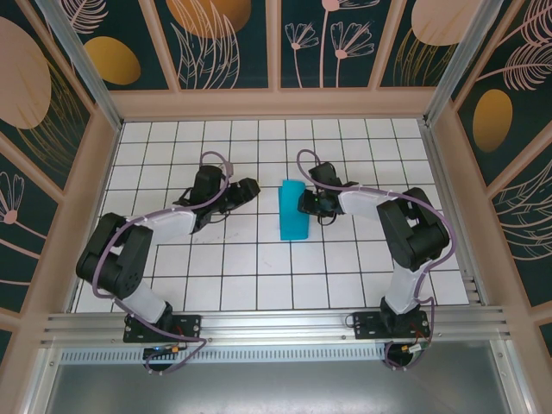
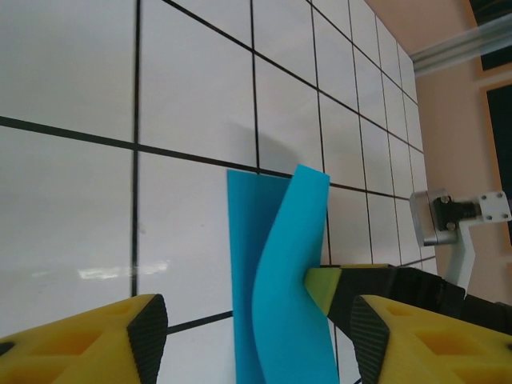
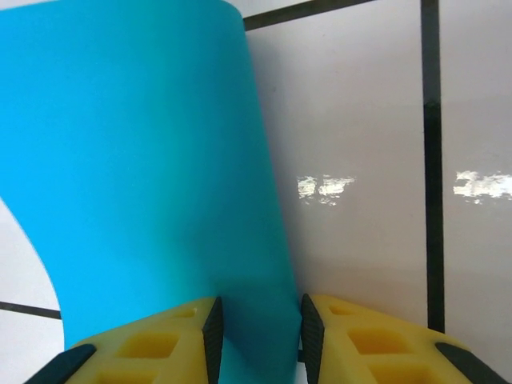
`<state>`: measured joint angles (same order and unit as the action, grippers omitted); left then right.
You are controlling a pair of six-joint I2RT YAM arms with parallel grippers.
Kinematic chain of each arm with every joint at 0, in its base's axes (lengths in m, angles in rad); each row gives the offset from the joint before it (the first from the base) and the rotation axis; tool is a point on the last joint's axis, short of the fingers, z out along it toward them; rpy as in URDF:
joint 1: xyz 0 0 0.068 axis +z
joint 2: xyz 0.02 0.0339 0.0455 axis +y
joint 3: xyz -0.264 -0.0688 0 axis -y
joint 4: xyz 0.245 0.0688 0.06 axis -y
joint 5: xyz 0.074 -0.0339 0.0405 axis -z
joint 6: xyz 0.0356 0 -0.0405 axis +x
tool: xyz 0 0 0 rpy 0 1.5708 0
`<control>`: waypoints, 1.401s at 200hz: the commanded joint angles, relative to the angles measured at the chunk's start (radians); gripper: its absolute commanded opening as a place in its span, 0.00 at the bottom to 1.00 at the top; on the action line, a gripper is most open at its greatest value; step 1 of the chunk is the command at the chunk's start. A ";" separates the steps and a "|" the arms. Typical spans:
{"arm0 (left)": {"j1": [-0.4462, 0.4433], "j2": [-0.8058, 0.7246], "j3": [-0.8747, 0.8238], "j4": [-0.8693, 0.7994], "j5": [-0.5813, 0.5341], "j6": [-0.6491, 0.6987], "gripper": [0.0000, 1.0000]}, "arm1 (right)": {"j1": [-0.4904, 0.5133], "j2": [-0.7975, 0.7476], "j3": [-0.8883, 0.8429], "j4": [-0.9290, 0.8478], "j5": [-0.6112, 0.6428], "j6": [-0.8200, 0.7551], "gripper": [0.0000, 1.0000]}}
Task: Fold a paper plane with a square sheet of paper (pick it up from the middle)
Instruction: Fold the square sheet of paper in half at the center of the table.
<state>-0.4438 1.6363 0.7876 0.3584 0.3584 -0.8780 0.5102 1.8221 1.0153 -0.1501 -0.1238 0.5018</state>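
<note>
The square sheet of paper (image 1: 291,216) is bright teal and lies on the white tiled table (image 1: 259,276), folded over lengthwise. In the left wrist view the paper (image 2: 280,264) has its right flap lifted and curled. My right gripper (image 1: 304,204) is at the paper's right edge. In its own view the gripper (image 3: 260,328) is open, with the raised flap of the paper (image 3: 144,160) running between its pads. One of its fingertips (image 2: 322,284) touches the flap. My left gripper (image 1: 250,187) hangs open just left of the paper, apart from it, its jaws (image 2: 258,328) wide.
Wooden-framed patterned walls (image 1: 103,147) enclose the table on three sides. An aluminium rail (image 1: 276,323) with both arm bases runs along the near edge. Bare tiles lie in front of the paper and behind it.
</note>
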 commanded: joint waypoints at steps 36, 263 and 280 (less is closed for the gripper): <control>-0.072 0.119 0.089 0.075 0.036 -0.045 0.59 | -0.004 -0.009 -0.016 -0.017 -0.041 -0.076 0.39; -0.111 0.301 0.241 0.011 -0.033 -0.046 0.29 | 0.057 0.146 0.020 -0.128 0.133 -0.102 0.42; -0.111 0.306 0.249 -0.002 -0.027 -0.036 0.30 | 0.056 0.147 0.019 -0.129 0.135 -0.115 0.41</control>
<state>-0.5499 1.9247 1.0069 0.3847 0.3458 -0.9298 0.5610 1.8664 1.0729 -0.2184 -0.0101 0.4210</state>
